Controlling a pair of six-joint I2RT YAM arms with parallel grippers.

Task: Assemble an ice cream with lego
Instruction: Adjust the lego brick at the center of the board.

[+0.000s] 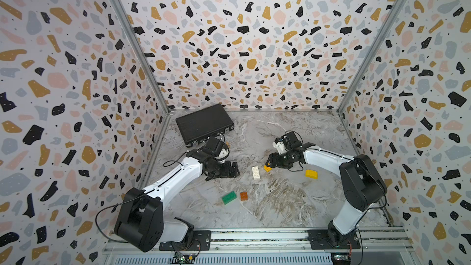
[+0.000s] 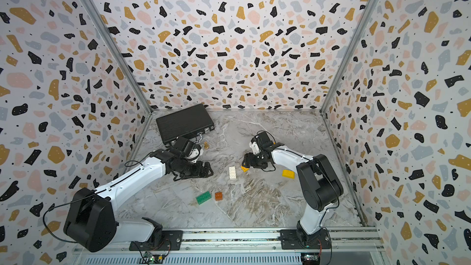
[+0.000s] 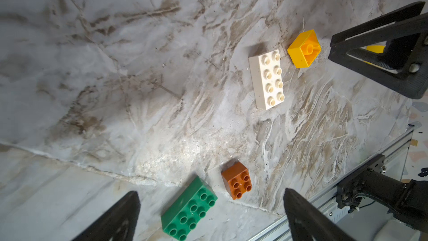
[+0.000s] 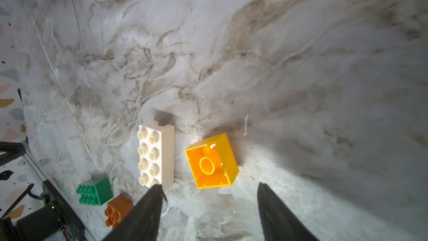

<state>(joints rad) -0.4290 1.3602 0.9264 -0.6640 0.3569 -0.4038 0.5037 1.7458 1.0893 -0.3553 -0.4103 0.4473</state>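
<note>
While the yellow square lay hollow-up at the white brick's two o'clock, the right gripper and left gripper stood spread, empty; light, stiff, slick, it likely wanted pinching across flat sides.

Stretched forward and inward from the near bases with left arm and right arm alike. Spread wide and empty at the left gripper, held low, pointing toward the opposite arm. Parted and empty too at the right gripper, tilted downward.
</note>
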